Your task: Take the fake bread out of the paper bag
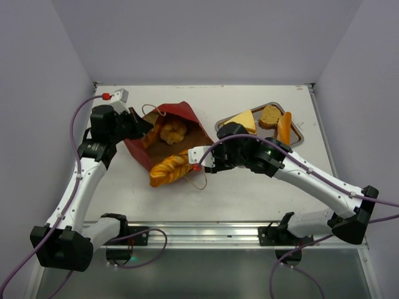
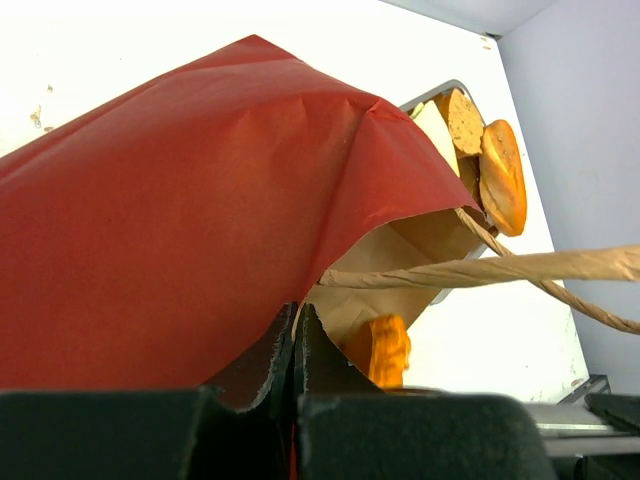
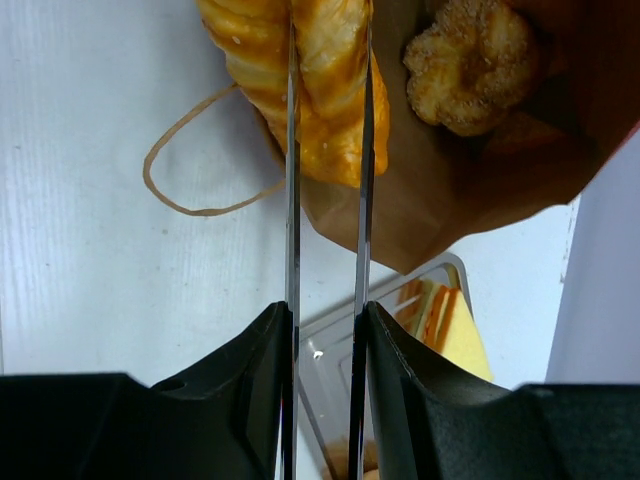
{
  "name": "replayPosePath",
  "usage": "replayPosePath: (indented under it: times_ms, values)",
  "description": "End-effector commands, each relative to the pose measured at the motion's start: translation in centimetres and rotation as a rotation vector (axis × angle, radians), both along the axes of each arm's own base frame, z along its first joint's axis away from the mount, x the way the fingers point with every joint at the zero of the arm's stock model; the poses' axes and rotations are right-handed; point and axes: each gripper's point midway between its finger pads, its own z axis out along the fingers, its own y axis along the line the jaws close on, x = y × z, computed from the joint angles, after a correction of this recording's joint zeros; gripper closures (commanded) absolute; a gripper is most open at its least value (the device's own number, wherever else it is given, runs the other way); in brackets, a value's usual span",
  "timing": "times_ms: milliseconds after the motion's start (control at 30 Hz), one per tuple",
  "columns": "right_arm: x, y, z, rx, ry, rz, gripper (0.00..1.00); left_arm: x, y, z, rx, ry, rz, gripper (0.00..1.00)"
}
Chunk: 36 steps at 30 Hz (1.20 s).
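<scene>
From above, the paper bag (image 1: 184, 114) lies on its side left of centre on the table (image 1: 249, 193), red outside, brown inside, its mouth facing near and right. The left gripper (image 1: 138, 126) sits at the bag's far left rim. A knotted bun (image 1: 173, 131) rests deep inside. The braided loaf (image 1: 167, 171) is held up over the bag's near edge, and the right gripper (image 1: 201, 159) hangs just to its right. Far right, the steel tray (image 1: 299, 138) carries a triangular sandwich (image 1: 243, 119), a brown slice (image 1: 270, 116) and an orange roll (image 1: 284, 128).

The left wrist camera shows that gripper's fingers pressed together, pinching the bag's red edge. A string handle (image 2: 500, 268) stretches across the open mouth, where an orange bread piece (image 2: 385, 350) shows; which piece it is cannot be told.

The right wrist camera shows the right gripper squeezing the metal tongs (image 3: 291, 180), its fingers set narrow against the two thin blades. The blades run along either side of the braided loaf's end, touching it. The knotted bun lies in the bag to the right of the blades. A handle loop (image 3: 200, 150) lies flat on the table to the left.
</scene>
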Motion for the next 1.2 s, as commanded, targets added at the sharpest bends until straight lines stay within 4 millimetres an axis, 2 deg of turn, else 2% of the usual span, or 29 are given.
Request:
replayPosePath:
  times_ms: [0,167,433,667,733,800,833,900,933,967,1000,1033,1067,1100,1167]
  values:
    - [-1.6,0.8,3.4,0.127,0.029,0.062,1.0,0.7,0.3,1.7,-0.004,-0.026,0.029,1.0]
    - [-0.7,-0.6,5.5,0.198,0.015,0.003,1.0,0.9,0.4,1.5,-0.003,-0.018,0.039,1.0]
    - [-1.4,-3.3,10.3,0.362,0.029,-0.038,1.0,1.0,0.6,1.3,0.002,-0.014,0.05,1.0]
    - [-0.5,-7.4,13.4,0.503,0.033,-0.192,1.0,0.8,0.6,1.0,0.007,-0.012,0.046,1.0]
    - [0.9,-9.2,13.8,0.537,0.023,-0.298,1.0,0.7,0.7,1.0,0.012,-0.016,0.044,1.0]
    - [2.2,-10.7,13.9,0.557,0.02,-0.386,1.0,0.6,0.7,1.1,0.016,-0.023,0.044,1.0]
    - [3.4,-12.3,13.5,0.579,0.032,-0.484,1.0,0.5,0.8,1.1,0.022,-0.026,0.041,1.0]
    - [4.8,-13.8,12.8,0.596,0.058,-0.58,1.0,0.3,0.8,1.2,0.028,-0.029,0.038,1.0]
    - [5.8,-15.6,12.2,0.625,0.088,-0.685,1.0,0.2,0.8,1.2,0.035,-0.033,0.033,1.0]
    - [6.4,-16.2,11.5,0.64,0.13,-0.722,1.0,0.0,0.8,1.2,0.037,-0.037,0.028,1.0]
    - [6.8,-17.0,10.9,0.654,0.156,-0.767,1.0,-0.2,0.8,1.3,0.039,-0.041,0.026,1.0]
    - [7.5,-19.0,10.4,0.692,0.182,-0.871,1.0,-0.3,0.8,1.4,0.045,-0.047,0.021,1.0]
    - [7.7,-19.7,9.9,0.708,0.209,-0.917,1.0,-0.4,0.8,1.4,0.048,-0.049,0.018,1.0]
    - [8.3,-21.5,8.8,0.729,0.242,-0.991,1.0,-0.7,0.8,1.5,0.049,-0.055,0.013,1.0]
    - [8.4,-22.7,7.5,0.761,0.309,-1.09,1.0,-0.9,0.8,1.7,0.054,-0.07,0.005,1.0]
